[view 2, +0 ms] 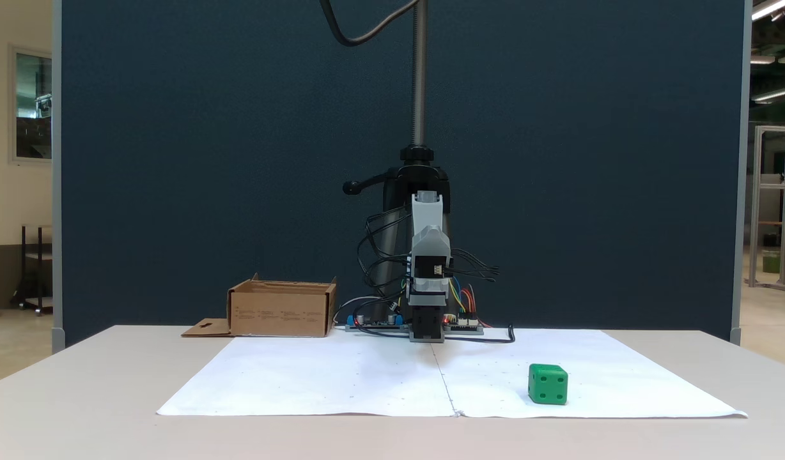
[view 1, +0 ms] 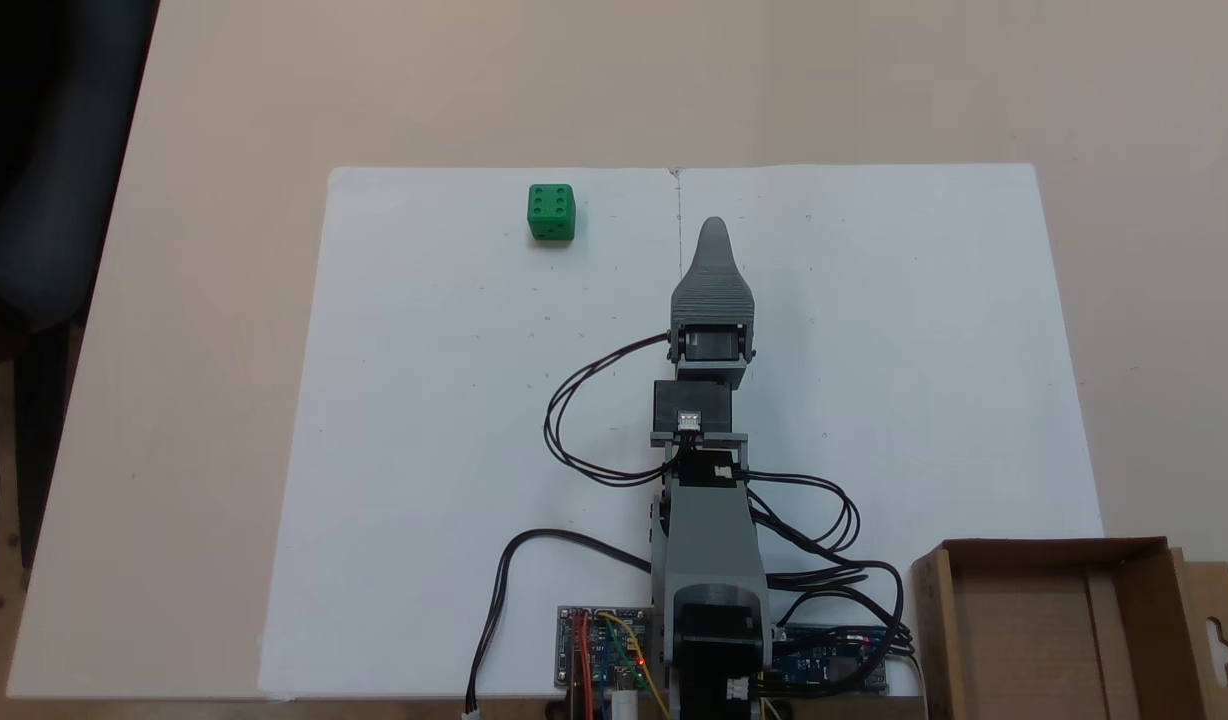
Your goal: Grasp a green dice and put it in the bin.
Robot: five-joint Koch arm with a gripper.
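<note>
In a fixed view looking down from above, my arm (view 1: 712,540) reaches straight up the picture over the white paper sheets (view 1: 424,450) that cover the middle of the bench (view 1: 204,120). My gripper (view 1: 714,232) ends in a single grey tapered tip lying over the seam between the two sheets. My fingers lie one behind the other here, so I cannot tell whether they are apart or together. The green dice (view 1: 551,212) sits on the paper up and to the left of my tip, well apart from it, near the paper's far edge. It is a bright green cube with rounded edges, its top face showing six sunken pips of the same green. The bin (view 1: 1034,630), a shallow brown cardboard box with low walls, stands at the lower right corner, beside my base, its flap with a hang-hole cutout at the far right. Black cables loop around my arm, and circuit boards (view 1: 602,660) flank the base.

In a fixed view from the front at bench height, my arm (view 2: 427,268) faces the camera before a dark blue partition (view 2: 207,160). The dice (view 2: 548,384) rests on the paper at the right, near the front edge, its pips visible on two faces. The bin (view 2: 280,310) stands at the left rear, flap lying flat beside it.
</note>
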